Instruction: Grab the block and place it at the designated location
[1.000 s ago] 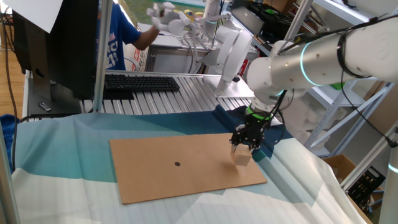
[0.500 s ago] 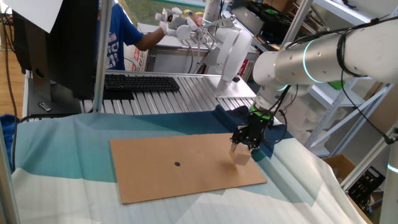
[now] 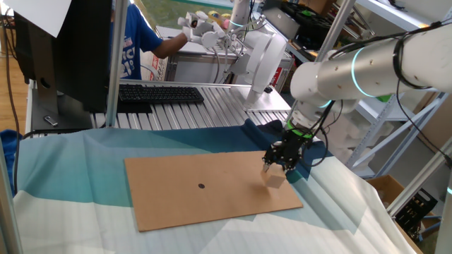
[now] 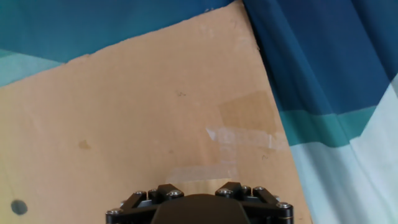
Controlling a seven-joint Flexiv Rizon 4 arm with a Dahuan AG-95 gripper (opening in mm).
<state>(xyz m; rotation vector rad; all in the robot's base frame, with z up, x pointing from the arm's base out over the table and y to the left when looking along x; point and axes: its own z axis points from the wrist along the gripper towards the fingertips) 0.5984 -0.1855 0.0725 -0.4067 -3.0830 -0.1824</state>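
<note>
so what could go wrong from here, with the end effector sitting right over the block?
1. The end effector sits right at the block, and the hand view shows only a strip of the block between the fingers, so whether it is centred is hard to check; an off-centre close could nudge or tip it.
2. The block is near the cardboard's right edge; a shove could push it onto the cloth.
3. The dot is tiny and lies well to the left; the block will hide it on approach, so placement could drift.

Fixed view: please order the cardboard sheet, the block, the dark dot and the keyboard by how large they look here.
1. cardboard sheet, clearly largest
2. keyboard, though it lies farther from the camera, so it looks smaller than it is
3. block
4. dark dot, smallest
</note>
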